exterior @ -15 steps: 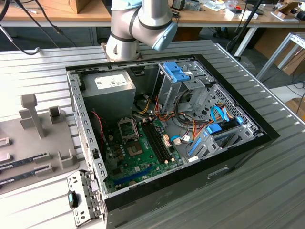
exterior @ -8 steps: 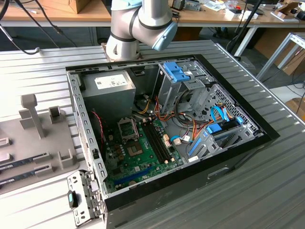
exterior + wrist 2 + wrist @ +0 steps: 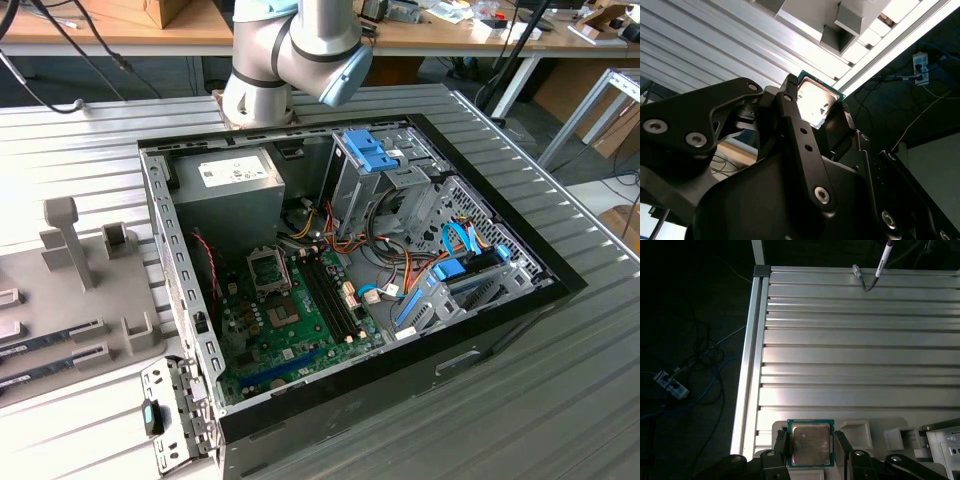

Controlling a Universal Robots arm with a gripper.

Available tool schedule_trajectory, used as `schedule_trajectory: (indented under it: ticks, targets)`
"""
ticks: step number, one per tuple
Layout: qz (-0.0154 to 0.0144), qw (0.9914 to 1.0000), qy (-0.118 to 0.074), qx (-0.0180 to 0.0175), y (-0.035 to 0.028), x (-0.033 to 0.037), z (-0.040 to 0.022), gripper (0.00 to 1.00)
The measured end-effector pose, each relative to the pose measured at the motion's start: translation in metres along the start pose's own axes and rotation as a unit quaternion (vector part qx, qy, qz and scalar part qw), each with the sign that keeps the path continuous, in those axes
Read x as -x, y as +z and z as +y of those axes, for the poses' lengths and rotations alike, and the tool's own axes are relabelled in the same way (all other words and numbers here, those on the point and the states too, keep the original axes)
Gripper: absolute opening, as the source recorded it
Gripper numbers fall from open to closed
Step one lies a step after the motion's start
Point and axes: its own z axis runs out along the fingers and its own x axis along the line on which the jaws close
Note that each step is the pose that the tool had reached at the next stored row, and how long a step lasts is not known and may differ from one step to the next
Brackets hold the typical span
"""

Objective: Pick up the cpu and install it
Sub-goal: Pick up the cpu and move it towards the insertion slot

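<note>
The cpu, a small square chip with a silvery top and a thin green rim, sits between my gripper's two black fingers, which are shut on its opposite edges. The second wrist view shows the same hold: the cpu is clamped in the gripper, with the ribbed aluminium table behind it. It hangs over a grey parts holder near the table's edge. In the exterior view the open computer case holds the green motherboard with its metal-framed socket.
The arm's base and elbow stand behind the case. A grey fixture with memory sticks lies at the exterior view's left. Cables, drive cages and a power supply crowd the case. A cable lies on the table.
</note>
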Motion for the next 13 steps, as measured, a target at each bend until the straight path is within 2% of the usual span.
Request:
schedule_trajectory:
  ticks: [13]
  targets:
    - [-0.0001, 0.99999, 0.0, 0.0044, -0.002, 0.0002, 0.001, 0.47]
